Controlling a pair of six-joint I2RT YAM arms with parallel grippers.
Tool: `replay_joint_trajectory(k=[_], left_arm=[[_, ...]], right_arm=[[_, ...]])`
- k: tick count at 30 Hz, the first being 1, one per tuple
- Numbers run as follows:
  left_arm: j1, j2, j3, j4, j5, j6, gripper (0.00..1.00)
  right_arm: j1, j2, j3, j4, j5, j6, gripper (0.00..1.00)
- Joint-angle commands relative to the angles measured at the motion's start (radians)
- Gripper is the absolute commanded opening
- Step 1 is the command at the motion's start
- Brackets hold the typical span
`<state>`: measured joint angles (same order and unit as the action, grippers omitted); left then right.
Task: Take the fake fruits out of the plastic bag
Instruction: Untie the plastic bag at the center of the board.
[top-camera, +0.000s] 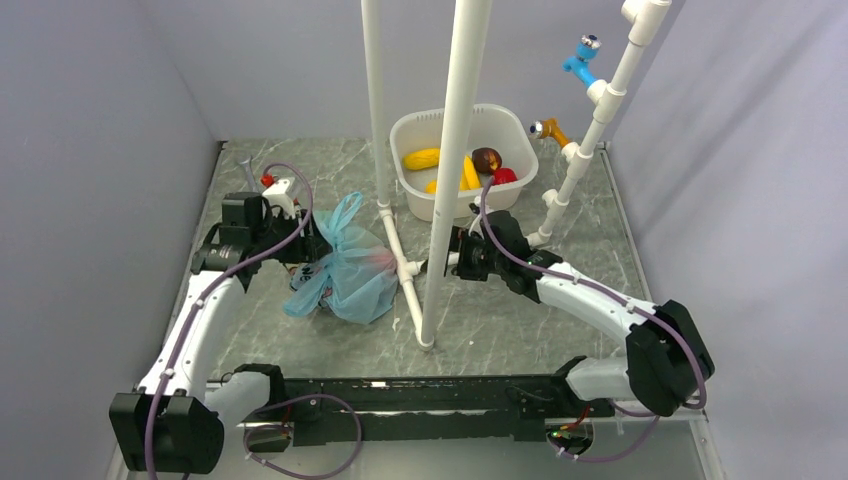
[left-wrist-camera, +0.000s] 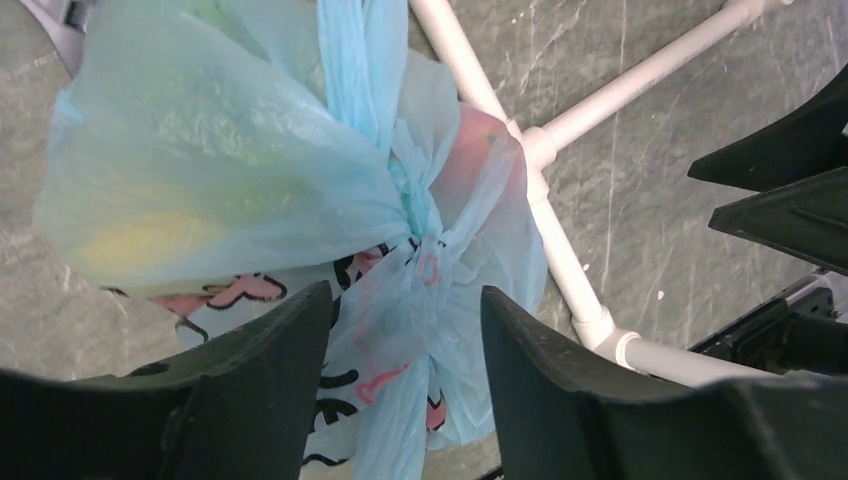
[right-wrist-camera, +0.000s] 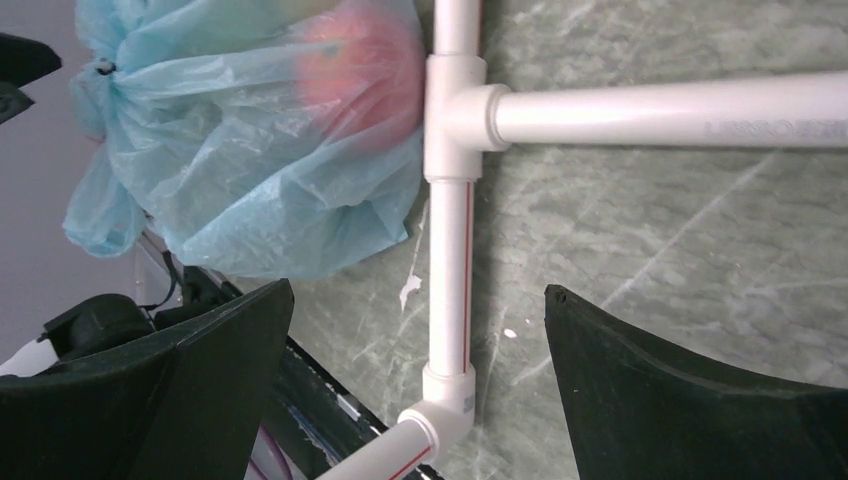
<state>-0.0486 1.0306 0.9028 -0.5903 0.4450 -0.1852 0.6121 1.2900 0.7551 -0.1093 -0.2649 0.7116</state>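
Jaws of the left gripper (left-wrist-camera: 405, 330) stand partly spread astride the knotted neck of the plastic bag (left-wrist-camera: 220, 170), perhaps pinching it, with the fake fruits (right-wrist-camera: 360, 70) bulging just beyond, while the right gripper (right-wrist-camera: 420, 330) gapes wide and empty across the white pipe (right-wrist-camera: 447, 250), farther off.

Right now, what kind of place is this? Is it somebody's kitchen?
Probably not a kitchen; it looks like a robot test booth. Plain grey walls box in a marble-patterned table, two robot arms are bolted at its near edge, and a white PVC pipe frame stands on it.
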Motion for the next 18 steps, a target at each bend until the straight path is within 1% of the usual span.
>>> replay_joint_trajectory(k=[1,2,5,8,10,12,15,18], left_arm=[[-0.011,-0.032,-0.035,0.13,0.031,0.017,0.59],[-0.01,-0.036,-0.058,0.155,0.034,0.005,0.57],[-0.012,-0.03,-0.054,0.129,0.056,0.017,0.54],[-0.013,-0.011,-0.071,0.111,0.055,0.043,0.55],[-0.024,0.009,-0.059,0.079,0.024,0.064,0.57],[-0.04,0.024,-0.05,0.057,-0.01,0.083,0.56],[-0.052,0.032,-0.051,0.05,-0.008,0.093,0.39],[-0.067,0.033,-0.053,0.05,0.003,0.098,0.27]], right_arm=[[0.021,0.008,0.027,0.188,-0.022,0.003,1.0],[0.024,0.016,0.026,0.214,-0.023,0.003,1.0],[0.028,0.062,0.056,0.235,-0.027,0.01,1.0],[0.049,0.101,0.102,0.245,-0.039,0.018,1.0],[0.072,0.112,0.113,0.27,-0.033,0.029,1.0],[0.094,0.122,0.123,0.287,-0.026,0.041,1.0],[0.12,0.138,0.125,0.308,-0.018,0.06,1.0],[0.134,0.151,0.13,0.312,-0.018,0.077,1.0]])
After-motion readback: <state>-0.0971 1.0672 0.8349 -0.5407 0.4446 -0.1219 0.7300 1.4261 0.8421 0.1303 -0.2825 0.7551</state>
